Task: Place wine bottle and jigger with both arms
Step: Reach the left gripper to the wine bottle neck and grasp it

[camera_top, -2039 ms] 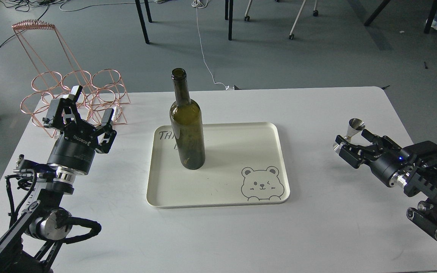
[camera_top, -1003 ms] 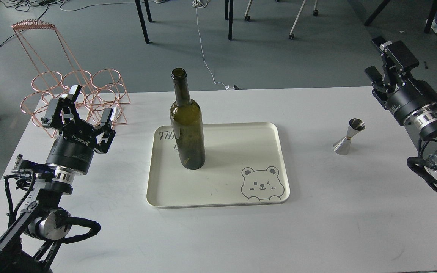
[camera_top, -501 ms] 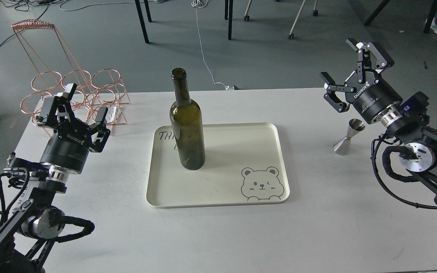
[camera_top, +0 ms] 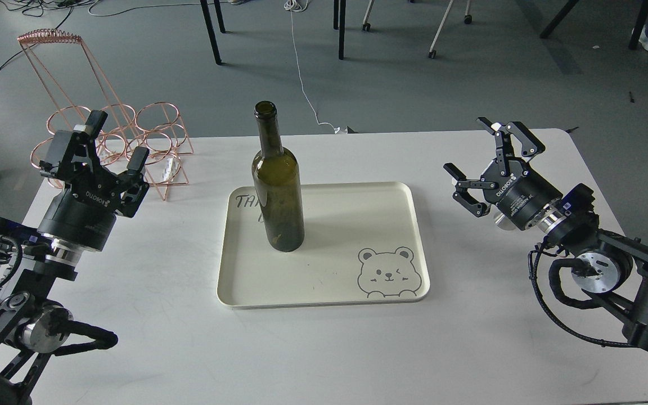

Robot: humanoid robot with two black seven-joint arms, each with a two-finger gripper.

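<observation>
The bottle [camera_top: 278, 185] stands upright on the tray [camera_top: 324, 292]. Left end effector [camera_top: 111, 145] and right end effector [camera_top: 490, 154] flank the tray, fingers apart, empty.

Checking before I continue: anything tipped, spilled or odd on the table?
Nothing spilled or tipped. The wine bottle stands upright on the tray. The jigger is almost hidden behind the open right gripper, so I cannot judge it.

The wine bottle [camera_top: 278, 185] stands upright in the cream tray [camera_top: 324, 292] at the middle of the white table [camera_top: 324, 349]. The left gripper [camera_top: 104, 149] hangs spread near the left edge. The right gripper [camera_top: 490, 163], also spread, nearly hides the jigger [camera_top: 502, 221] near the right edge.
</observation>
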